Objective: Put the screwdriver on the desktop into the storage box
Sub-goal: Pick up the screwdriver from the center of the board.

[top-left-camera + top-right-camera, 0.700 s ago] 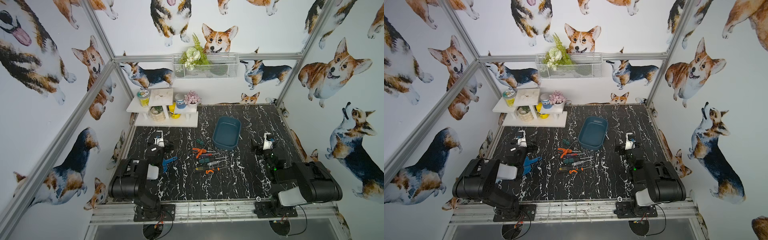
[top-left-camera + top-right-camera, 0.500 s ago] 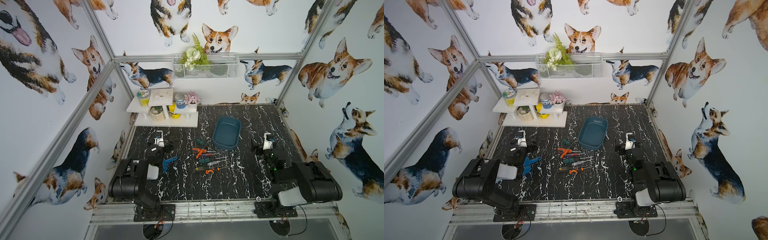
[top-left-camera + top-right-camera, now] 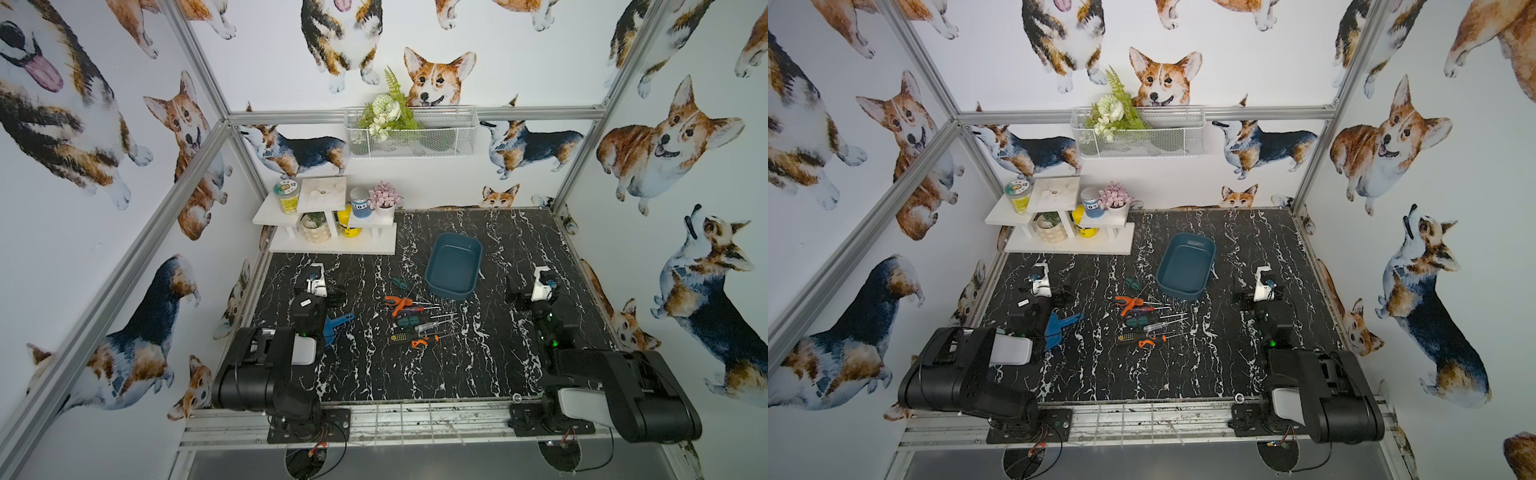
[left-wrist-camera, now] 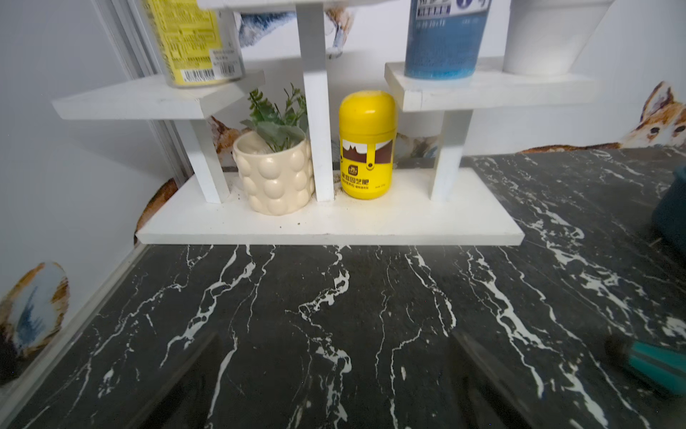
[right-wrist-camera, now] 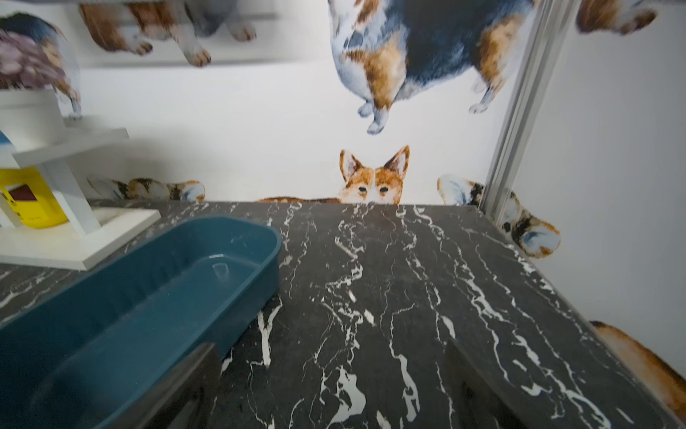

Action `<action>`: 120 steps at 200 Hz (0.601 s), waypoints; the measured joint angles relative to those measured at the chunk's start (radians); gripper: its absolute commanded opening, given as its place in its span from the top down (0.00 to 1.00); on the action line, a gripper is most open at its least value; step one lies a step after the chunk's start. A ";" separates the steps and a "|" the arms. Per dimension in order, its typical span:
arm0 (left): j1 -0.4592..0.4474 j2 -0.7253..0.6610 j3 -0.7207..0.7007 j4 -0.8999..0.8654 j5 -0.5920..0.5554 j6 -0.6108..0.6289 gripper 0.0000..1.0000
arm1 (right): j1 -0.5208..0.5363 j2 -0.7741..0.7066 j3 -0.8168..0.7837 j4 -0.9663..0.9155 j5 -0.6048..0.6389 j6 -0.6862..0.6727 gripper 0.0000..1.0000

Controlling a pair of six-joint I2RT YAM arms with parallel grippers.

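Note:
Several screwdrivers (image 3: 415,320) (image 3: 1148,320) lie in a loose pile mid-desktop (image 3: 457,365), among them a green-handled one (image 3: 401,283) nearest the storage box; the left wrist view catches a teal handle (image 4: 653,362) at its edge. The teal-blue storage box (image 3: 453,266) (image 3: 1185,266) (image 5: 130,308) stands empty just behind the pile. My left gripper (image 3: 318,289) (image 4: 334,371) hovers low at the left, open and empty, facing the shelf. My right gripper (image 3: 534,291) (image 5: 334,371) sits low to the right of the box, open and empty, one finger (image 5: 193,375) beside the box wall.
Orange pliers (image 3: 395,301), a small orange tool (image 3: 424,341) and a black tester (image 3: 399,337) lie mixed in the pile. A blue dustpan (image 3: 336,324) is by the left arm. A white tiered shelf (image 3: 332,245) with jars stands back left; a wire basket (image 3: 411,133) hangs on the wall.

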 measured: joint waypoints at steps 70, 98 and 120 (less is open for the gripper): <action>0.014 -0.502 0.187 -0.610 -0.105 -0.216 0.00 | 0.000 -0.581 0.056 -0.533 0.197 0.437 0.00; 0.013 -0.601 0.192 -0.826 -0.014 -0.304 0.00 | 0.000 -0.616 0.124 -0.796 0.157 0.571 0.00; -0.027 -0.625 0.226 -0.962 0.044 -0.355 0.00 | 0.000 -0.581 0.220 -0.973 0.101 0.629 0.00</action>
